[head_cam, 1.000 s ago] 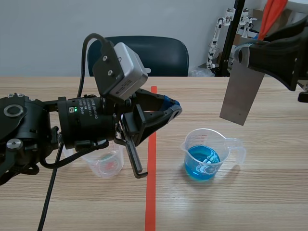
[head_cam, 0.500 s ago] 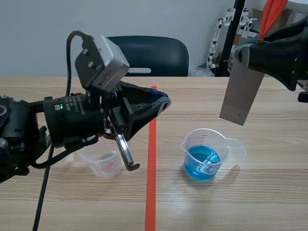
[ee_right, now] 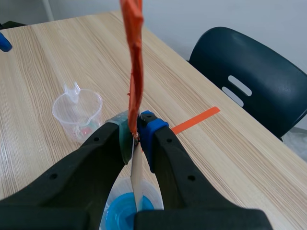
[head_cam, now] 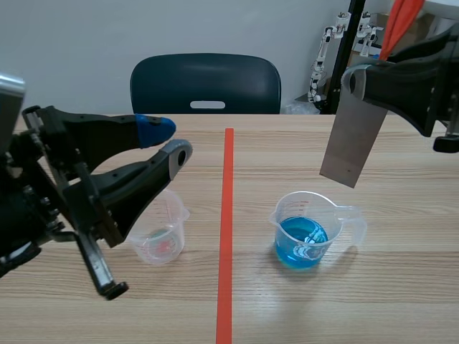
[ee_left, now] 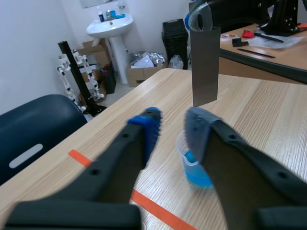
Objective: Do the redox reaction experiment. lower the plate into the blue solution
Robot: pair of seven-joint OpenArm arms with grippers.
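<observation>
A grey metal plate (head_cam: 353, 136) hangs upright from my right gripper (head_cam: 356, 77), which is shut on its top end. It hangs in the air above and slightly right of a clear beaker of blue solution (head_cam: 304, 233), clear of the liquid. In the right wrist view the plate (ee_right: 136, 178) shows edge-on between the fingers of the right gripper (ee_right: 135, 130), over the blue solution (ee_right: 128, 214). An orange-red strip (ee_right: 134, 57) rises from the grip. My left gripper (head_cam: 166, 141) stands open at the left, holding nothing. In the left wrist view the left gripper (ee_left: 171, 127) faces the plate (ee_left: 205, 67) and the blue beaker (ee_left: 192, 167).
A second clear beaker (head_cam: 159, 235) with a reddish trace in its bottom stands left of the orange-red tape line, partly under my left arm; the right wrist view shows this beaker (ee_right: 78, 114) too. A dark blue chair (head_cam: 205, 82) stands behind the table's far edge.
My left arm has drawn back to the left, and its gripper now stands wider open. The right gripper has carried the plate slightly left, closer over the blue beaker.
</observation>
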